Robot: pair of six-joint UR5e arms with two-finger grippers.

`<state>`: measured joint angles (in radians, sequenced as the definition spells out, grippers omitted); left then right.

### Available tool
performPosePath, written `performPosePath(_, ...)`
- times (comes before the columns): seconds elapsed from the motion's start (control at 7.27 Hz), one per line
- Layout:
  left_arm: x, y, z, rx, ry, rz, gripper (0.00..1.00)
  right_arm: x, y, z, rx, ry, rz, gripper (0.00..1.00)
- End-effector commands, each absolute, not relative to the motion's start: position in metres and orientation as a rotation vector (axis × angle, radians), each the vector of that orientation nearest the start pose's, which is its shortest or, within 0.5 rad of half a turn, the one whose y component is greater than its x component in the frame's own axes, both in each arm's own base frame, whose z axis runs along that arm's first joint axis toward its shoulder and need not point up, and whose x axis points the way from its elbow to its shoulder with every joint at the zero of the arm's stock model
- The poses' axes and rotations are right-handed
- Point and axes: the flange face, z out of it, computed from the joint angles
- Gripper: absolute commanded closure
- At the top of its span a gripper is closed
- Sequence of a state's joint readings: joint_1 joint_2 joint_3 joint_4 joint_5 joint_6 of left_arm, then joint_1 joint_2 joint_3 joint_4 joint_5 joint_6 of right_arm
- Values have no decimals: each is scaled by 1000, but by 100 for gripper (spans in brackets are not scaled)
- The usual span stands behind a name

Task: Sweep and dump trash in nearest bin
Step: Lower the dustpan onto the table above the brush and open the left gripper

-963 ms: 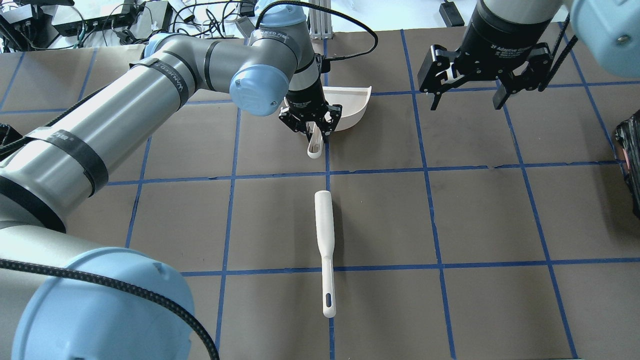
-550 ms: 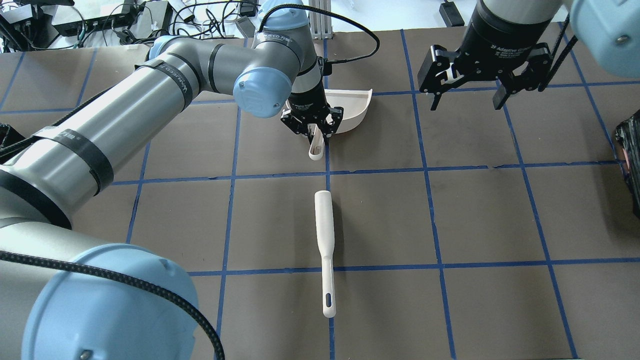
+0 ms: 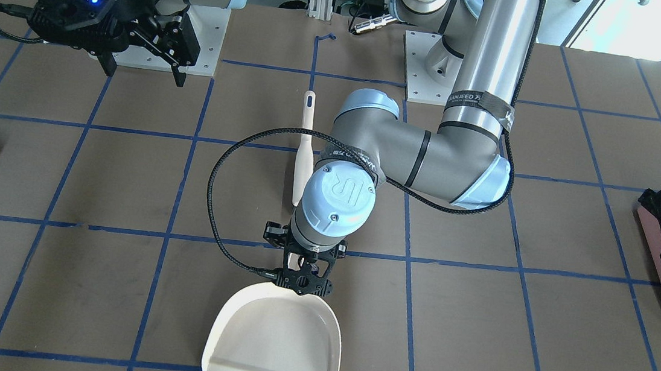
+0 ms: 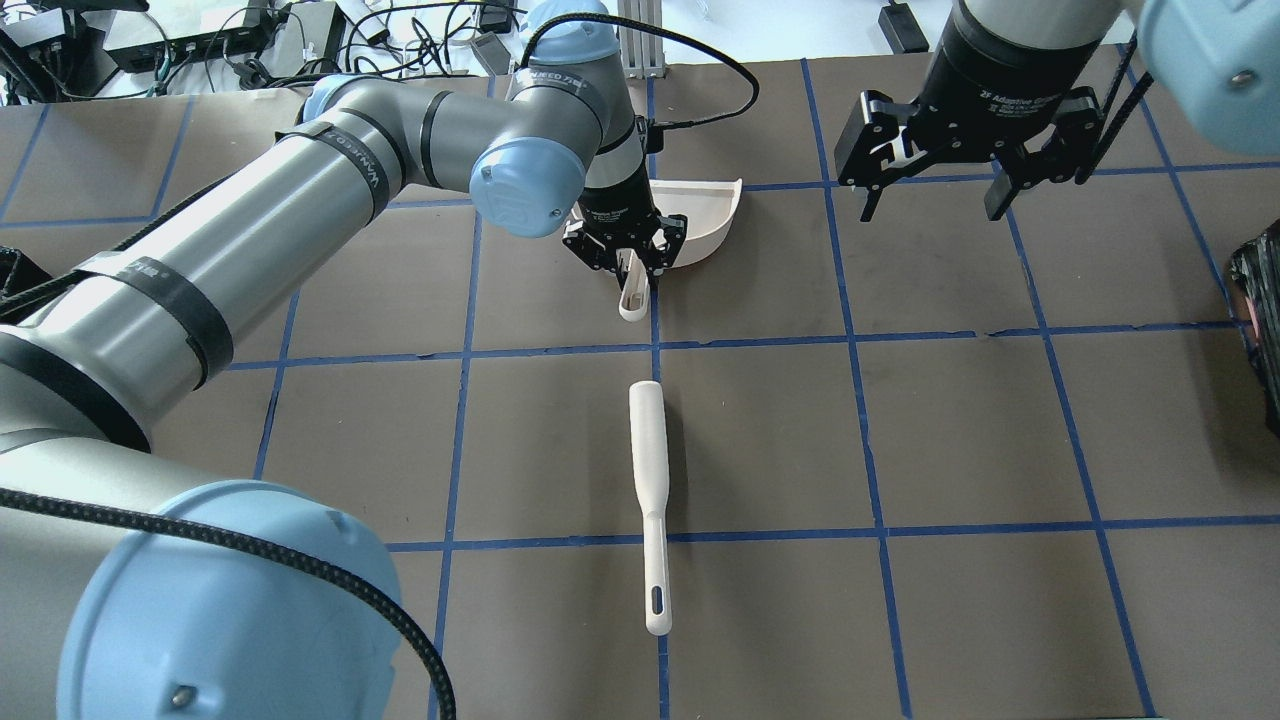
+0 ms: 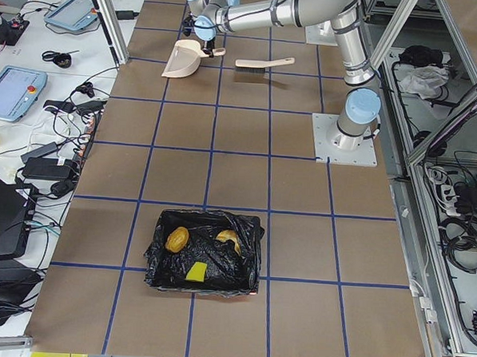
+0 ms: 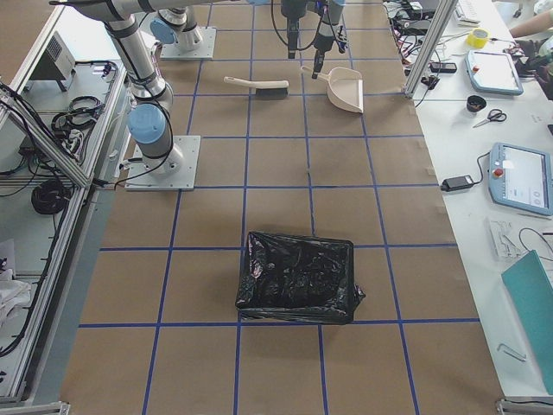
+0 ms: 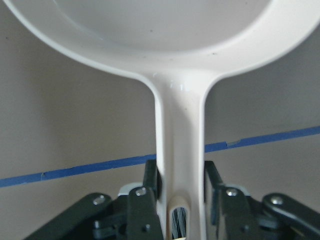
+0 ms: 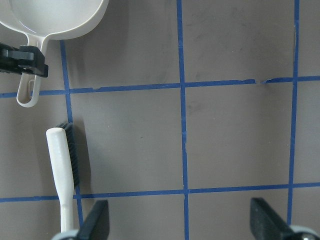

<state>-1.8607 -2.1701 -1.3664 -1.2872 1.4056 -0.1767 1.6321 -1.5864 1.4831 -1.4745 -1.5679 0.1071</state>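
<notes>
Since all three trash bits (image 5: pixel 195 271) sat inside bin (image 5: pixel 156 254), lower centre of left-side view, I judged dumping done. Saw my left gripper (image 4: pixel 633 262) clamped on dustpan (image 3: pixel 273 337) handle, upper centre overhead; right gripper (image 4: pixel 932 212) hung wide, empty. Remaining: release pan.

You had the grey left arm (image 4: pixel 300 190) reaching far across the brown bench (image 4: pixel 1000 430), wrist turned down, the black left hand (image 4: pixel 634 266) clamped on the cream-white plastic dustpan (image 3: pixel 276 338)'s handle. The black right hand (image 4: pixel 932 202) hung high, fingers (image 4: pixel 1002 192) spread wide.
</notes>
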Motion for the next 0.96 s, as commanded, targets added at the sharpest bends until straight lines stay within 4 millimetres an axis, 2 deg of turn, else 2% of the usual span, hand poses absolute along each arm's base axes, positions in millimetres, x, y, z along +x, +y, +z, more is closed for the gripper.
performPosePath(0.0,-341,-619,251,152,3262,247,52,163,-475,529,72,3139,-12,0)
performPosePath(0.28,-346,-616,251,178,3259,239,1,163,-475,529,67,3140,-19,0)
performPosePath(0.41,-346,-616,255,191,3257,226,0,163,-475,529,67,3140,-19,0)
performPosePath(0.55,-344,-615,276,209,3267,169,0,163,-476,529,67,3140,-19,0)
performPosePath(0.83,-338,-611,299,205,3270,104,0,163,-475,529,65,3140,-22,0)
